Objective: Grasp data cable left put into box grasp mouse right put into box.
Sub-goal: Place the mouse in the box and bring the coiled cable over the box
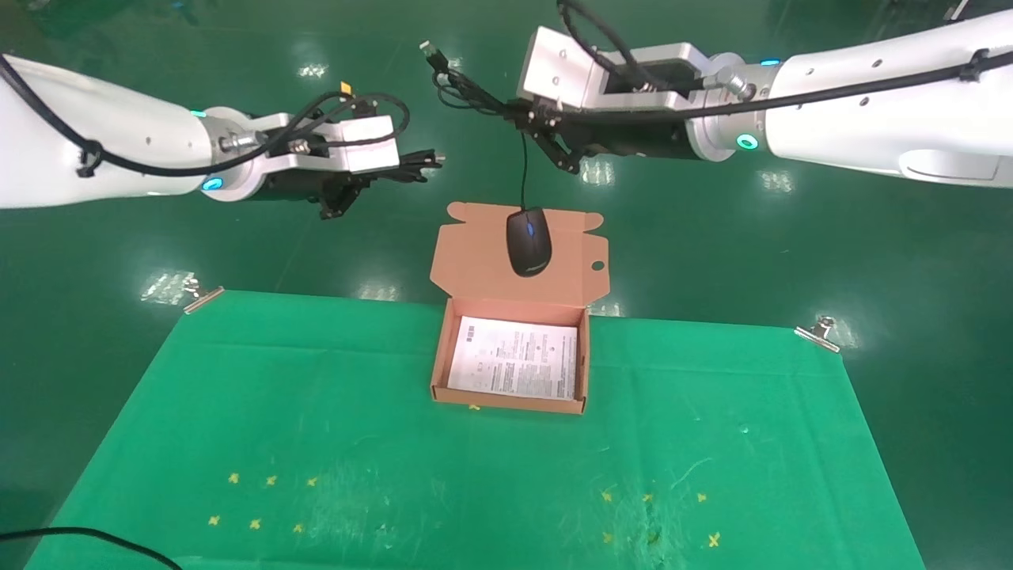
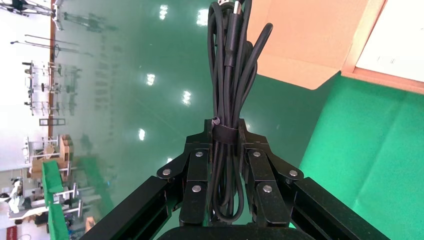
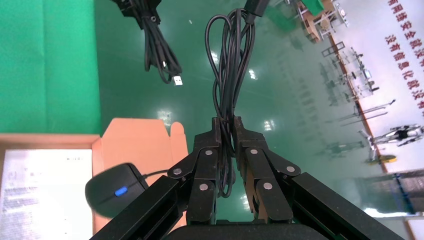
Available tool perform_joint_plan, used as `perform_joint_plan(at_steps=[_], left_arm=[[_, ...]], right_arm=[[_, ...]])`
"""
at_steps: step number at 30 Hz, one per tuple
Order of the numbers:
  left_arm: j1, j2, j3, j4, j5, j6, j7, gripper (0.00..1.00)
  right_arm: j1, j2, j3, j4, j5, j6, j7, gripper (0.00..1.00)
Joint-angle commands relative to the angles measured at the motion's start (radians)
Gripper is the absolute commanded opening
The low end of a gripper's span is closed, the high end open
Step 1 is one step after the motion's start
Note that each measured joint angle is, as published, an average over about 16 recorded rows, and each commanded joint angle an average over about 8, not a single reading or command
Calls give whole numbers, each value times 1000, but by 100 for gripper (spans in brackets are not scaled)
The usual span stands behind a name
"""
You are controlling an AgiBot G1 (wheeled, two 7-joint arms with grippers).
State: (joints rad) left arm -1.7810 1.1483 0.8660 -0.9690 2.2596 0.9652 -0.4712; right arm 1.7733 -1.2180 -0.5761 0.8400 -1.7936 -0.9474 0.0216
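My left gripper is shut on the data cable, a thick black bundle held with a strap, in the air left of the box. In the left wrist view the cable runs out between the closed fingers of the left gripper. My right gripper is shut on the mouse's thin coiled cord, also seen in the right wrist view in the right gripper. The black mouse dangles from it in front of the raised lid. The open cardboard box holds only a white printed sheet.
The box stands at the far edge of a green cloth table held by metal clips. Small yellow cross marks dot the cloth. A loose black cable crosses the near left corner. Glossy green floor lies beyond.
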Motion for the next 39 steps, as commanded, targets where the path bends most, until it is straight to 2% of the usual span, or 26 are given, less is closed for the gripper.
perform_joint_plan(at_steps=[1,7,15,26,39], left_arm=[[-4,1,-1,-3,4,-3,-4,0],[14,-44,11,-31,25,42,-18,0],[39,-114,25,-112,74,124,-83,0],[76,-179,34,-240,120,229,-194,0],[84,-187,34,-276,135,243,-223,0]], right_arm=[[10,-10,-1,-8,4,-3,-12,0],[-2,-27,-9,-35,-2,6,-25,0],[-27,-75,-27,-138,-10,30,-67,0],[-97,-128,-46,-215,46,36,-107,0],[-161,-138,-138,-303,112,115,-39,0]])
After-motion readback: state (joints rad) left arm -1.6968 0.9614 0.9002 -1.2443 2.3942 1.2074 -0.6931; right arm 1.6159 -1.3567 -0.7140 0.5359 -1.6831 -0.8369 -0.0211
